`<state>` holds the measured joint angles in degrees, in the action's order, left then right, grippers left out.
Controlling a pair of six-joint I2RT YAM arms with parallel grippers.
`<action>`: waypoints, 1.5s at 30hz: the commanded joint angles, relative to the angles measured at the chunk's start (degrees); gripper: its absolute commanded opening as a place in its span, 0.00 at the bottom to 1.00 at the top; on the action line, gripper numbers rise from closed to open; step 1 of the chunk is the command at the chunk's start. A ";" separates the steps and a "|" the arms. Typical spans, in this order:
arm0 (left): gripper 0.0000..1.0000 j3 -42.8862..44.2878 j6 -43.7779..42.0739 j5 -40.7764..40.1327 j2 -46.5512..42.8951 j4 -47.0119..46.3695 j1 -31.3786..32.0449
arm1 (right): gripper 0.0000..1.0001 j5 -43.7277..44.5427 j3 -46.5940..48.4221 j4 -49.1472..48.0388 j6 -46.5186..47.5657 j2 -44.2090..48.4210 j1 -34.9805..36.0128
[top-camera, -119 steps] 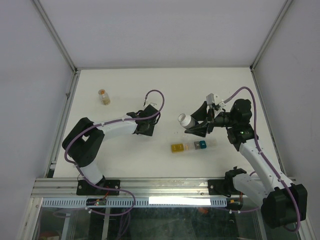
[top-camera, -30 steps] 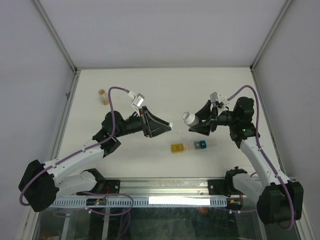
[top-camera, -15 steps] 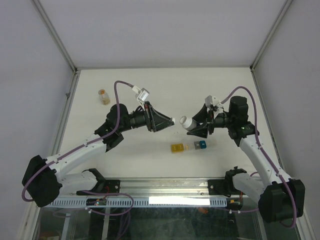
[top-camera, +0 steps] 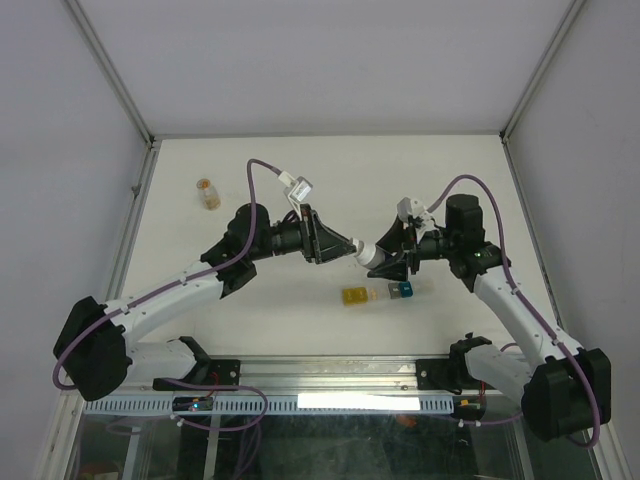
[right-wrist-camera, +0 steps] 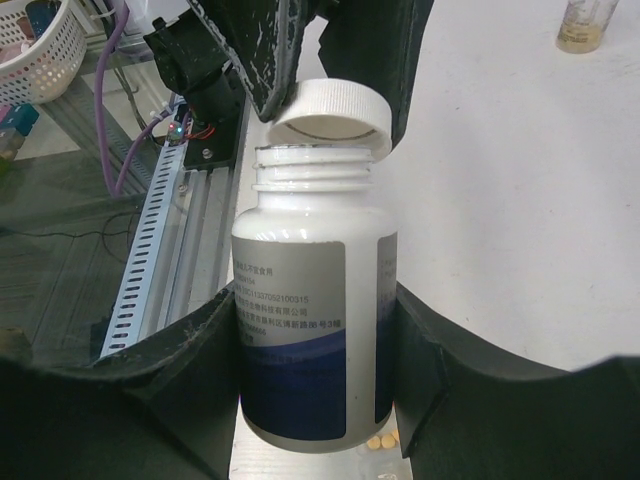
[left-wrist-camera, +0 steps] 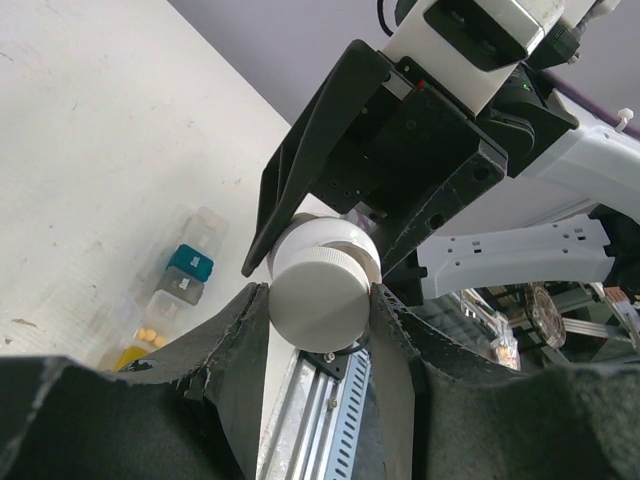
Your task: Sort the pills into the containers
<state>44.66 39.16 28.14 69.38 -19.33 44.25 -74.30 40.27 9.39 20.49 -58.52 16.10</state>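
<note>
My right gripper point(top-camera: 388, 258) is shut on a white pill bottle point(right-wrist-camera: 315, 320) with a blue label and holds it above the table. My left gripper point(top-camera: 356, 249) meets it from the left and is shut on the bottle's white cap point(left-wrist-camera: 322, 290). In the right wrist view the cap point(right-wrist-camera: 332, 115) sits tilted above the bare threaded neck. The containers point(top-camera: 380, 293) lie on the table just below both grippers, yellow cell on the left, teal on the right. In the left wrist view the containers point(left-wrist-camera: 175, 290) have a few yellow pills point(left-wrist-camera: 148, 333) in a clear cell.
A small amber vial point(top-camera: 207, 193) stands at the far left of the table and also shows in the right wrist view point(right-wrist-camera: 585, 22). The metal rail point(top-camera: 330, 375) runs along the near edge. A white basket point(right-wrist-camera: 35, 50) sits beyond the table.
My left arm has swung right and up to the bottle and brought its cap. My right gripper has lowered the bottle a little.
</note>
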 commanded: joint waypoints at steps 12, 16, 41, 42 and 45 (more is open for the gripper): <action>0.23 5.69 -3.50 0.72 2.13 3.26 2.37 | 0.00 1.50 4.43 2.68 2.79 -1.49 2.01; 0.22 7.15 -5.74 1.37 2.58 6.79 2.90 | 0.00 2.06 4.71 3.00 2.33 -1.67 2.01; 0.19 14.38 -22.05 8.04 8.70 21.01 4.30 | 0.00 -0.25 5.04 0.12 -3.68 -2.56 1.19; 0.19 14.52 -24.37 6.89 8.34 22.63 4.33 | 0.00 -0.42 4.93 -0.37 -4.23 -2.56 1.07; 0.19 14.76 -29.64 5.90 7.75 25.43 4.32 | 0.00 -1.16 4.76 -0.88 -4.88 -2.77 0.98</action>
<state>58.41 19.49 32.97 77.01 -1.48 46.17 -71.64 42.11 16.40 18.87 -61.56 16.99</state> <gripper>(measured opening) 0.402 0.544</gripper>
